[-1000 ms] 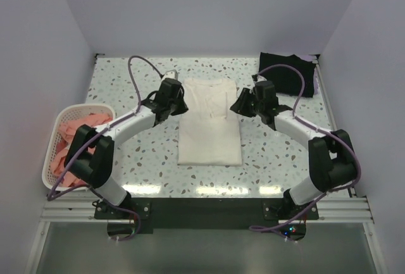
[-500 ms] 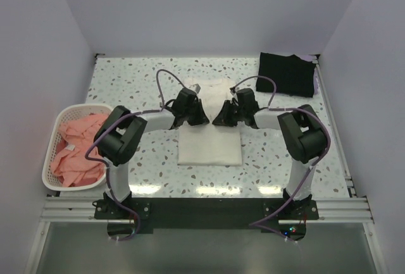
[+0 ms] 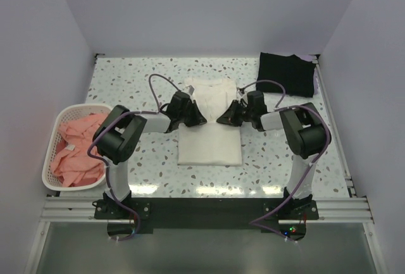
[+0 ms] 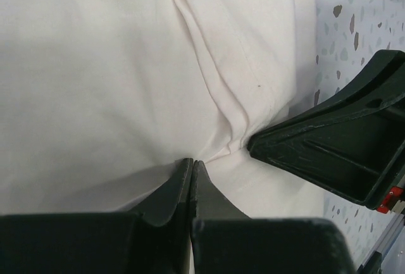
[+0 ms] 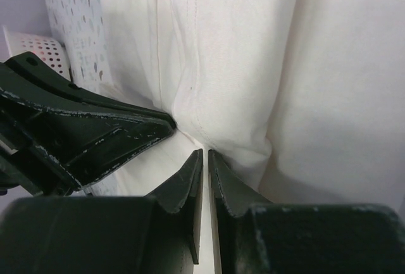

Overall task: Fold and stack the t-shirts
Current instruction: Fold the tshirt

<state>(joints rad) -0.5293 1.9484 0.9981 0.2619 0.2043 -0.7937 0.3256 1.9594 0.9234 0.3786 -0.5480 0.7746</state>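
Note:
A white t-shirt [image 3: 209, 147] lies folded into a narrow strip at the table's middle, with no print showing. My left gripper [image 3: 197, 118] and right gripper [image 3: 221, 119] lie low over its middle, tips facing each other and a short way apart. In the left wrist view the left gripper [image 4: 192, 162] is shut, with white cloth [image 4: 95, 65] puckered at its tips. In the right wrist view the right gripper [image 5: 205, 154] is shut to a thin slit on a cloth fold [image 5: 335, 65]. A black t-shirt [image 3: 286, 74] lies folded at the back right. Salmon-pink t-shirts [image 3: 76, 150] lie in the basket.
A white lattice basket [image 3: 50, 154] stands at the table's left edge; its corner also shows in the right wrist view [image 5: 28, 46]. White walls close the table on three sides. Purple cables loop above both arms.
Both grippers have moved from the shirt's outer upper edges in over its middle and come low onto the cloth. In the last half second they drew slightly apart. The shirt's outline looks unchanged.

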